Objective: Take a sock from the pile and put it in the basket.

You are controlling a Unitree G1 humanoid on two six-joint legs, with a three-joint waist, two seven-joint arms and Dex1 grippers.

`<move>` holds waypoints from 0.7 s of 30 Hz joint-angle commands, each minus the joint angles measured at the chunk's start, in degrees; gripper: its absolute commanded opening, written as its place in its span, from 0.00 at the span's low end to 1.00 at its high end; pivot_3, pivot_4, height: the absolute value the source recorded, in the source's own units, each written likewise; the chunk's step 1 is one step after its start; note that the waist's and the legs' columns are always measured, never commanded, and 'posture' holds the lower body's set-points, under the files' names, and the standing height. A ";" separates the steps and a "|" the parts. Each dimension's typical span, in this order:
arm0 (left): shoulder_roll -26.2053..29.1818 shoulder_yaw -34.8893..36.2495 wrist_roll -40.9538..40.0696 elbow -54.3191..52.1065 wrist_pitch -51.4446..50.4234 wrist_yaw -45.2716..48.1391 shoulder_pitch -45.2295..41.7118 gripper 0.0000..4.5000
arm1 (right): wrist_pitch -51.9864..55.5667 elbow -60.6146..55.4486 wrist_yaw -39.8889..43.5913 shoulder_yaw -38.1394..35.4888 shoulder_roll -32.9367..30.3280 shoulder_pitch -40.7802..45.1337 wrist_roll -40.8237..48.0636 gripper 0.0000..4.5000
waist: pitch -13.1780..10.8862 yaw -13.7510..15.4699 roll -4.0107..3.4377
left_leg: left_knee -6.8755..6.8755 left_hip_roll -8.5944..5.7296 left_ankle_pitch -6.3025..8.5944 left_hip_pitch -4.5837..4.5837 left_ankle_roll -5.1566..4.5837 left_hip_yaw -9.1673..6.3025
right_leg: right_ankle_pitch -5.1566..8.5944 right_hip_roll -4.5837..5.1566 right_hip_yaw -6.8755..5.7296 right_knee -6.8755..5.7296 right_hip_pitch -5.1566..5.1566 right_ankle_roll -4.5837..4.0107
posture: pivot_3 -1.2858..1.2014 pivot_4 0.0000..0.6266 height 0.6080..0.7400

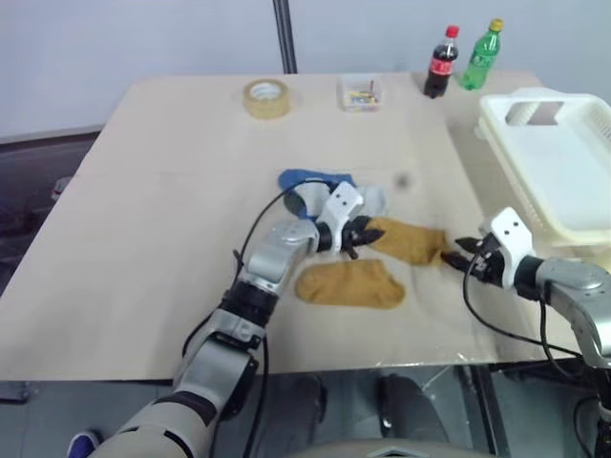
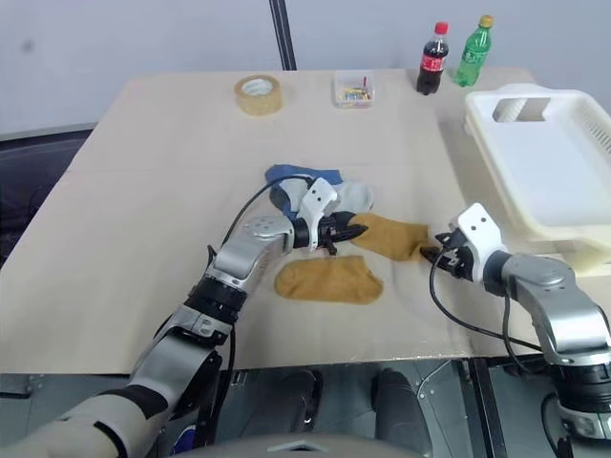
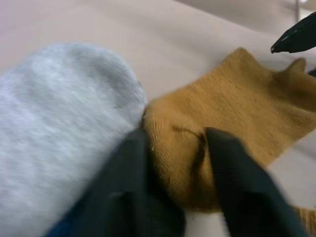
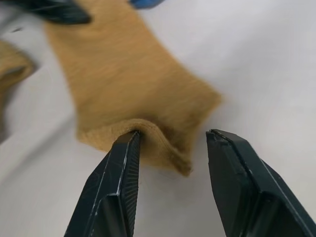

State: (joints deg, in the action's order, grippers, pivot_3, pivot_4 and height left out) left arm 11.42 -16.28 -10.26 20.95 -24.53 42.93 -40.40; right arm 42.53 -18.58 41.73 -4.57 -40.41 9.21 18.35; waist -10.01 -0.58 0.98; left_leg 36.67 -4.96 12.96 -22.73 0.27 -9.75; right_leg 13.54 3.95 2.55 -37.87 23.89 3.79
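Note:
The pile in the middle of the table holds a blue sock, a pale grey sock and two mustard socks. One mustard sock lies stretched between my two grippers. My left gripper is closing on a fold at its near end, right beside the grey sock. At the sock's other end, my right gripper stands open around the cuff, one finger touching the fabric. The second mustard sock lies flat just in front. The white basket sits at the table's right edge, with nothing in it.
At the back of the table stand a roll of tan tape, a small clear box, a cola bottle and a green bottle. Cables trail from both wrists.

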 commanded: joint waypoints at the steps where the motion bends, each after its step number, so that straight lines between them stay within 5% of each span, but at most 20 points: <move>1: -0.61 0.41 0.36 -1.25 1.33 0.65 0.59 0.02 | -0.42 -3.16 -0.09 -1.69 -1.64 -1.04 0.26 0.49 | 0.00 0.00 0.00 | 0.02 0.00 0.00 0.00 0.00 0.00 | 0.00 0.00 0.00 0.00 0.00 0.00 | 0.52 0.24 1.00; 9: -3.02 4.94 -0.08 4.57 7.14 -1.55 -2.38 0.02 | -4.54 3.48 -4.06 2.07 1.93 4.79 -3.23 0.49 | 0.00 -0.17 -0.01 | 0.19 0.02 0.02 0.05 -0.05 0.00 | -0.03 -0.05 -0.01 -0.08 -0.09 0.06 | 0.52 0.24 1.00; 16: -0.73 6.46 -4.65 -8.99 3.26 3.37 3.16 0.02 | 7.21 -4.35 2.34 -6.86 -1.19 1.49 11.24 0.49 | -0.01 -0.09 -0.01 | 0.22 -0.02 0.02 -0.09 -0.04 -0.10 | -0.04 0.02 -0.06 0.03 -0.09 0.06 | 0.52 0.24 1.00; 20: 0.50 6.68 -5.31 -13.78 0.42 2.88 6.39 0.00 | 9.30 -4.87 -1.66 -8.26 0.61 1.99 12.66 0.80 | 0.00 -0.23 -0.02 | 0.22 -0.01 0.09 0.01 -0.15 -0.10 | -0.04 0.02 0.11 0.00 -0.09 0.08 | 0.52 0.24 1.00; 21: 0.62 6.80 -5.46 -14.86 -0.31 2.47 7.17 0.00 | 10.45 -4.48 -3.86 -8.10 2.17 3.04 12.83 0.94 | 0.00 -0.18 -0.02 | 0.23 0.00 0.17 0.02 -0.30 -0.10 | -0.04 0.00 0.09 -0.04 -0.09 0.08 | 0.52 0.24 1.00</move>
State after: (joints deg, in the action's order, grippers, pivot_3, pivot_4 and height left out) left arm 11.84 -10.11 -14.75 10.18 -23.85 45.75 -33.62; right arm 51.39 -21.50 41.00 -11.31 -39.84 10.54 29.89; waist -10.01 -0.76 0.96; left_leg 36.90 -4.96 13.13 -22.70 -0.04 -9.85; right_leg 13.50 3.95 2.61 -37.94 23.79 3.87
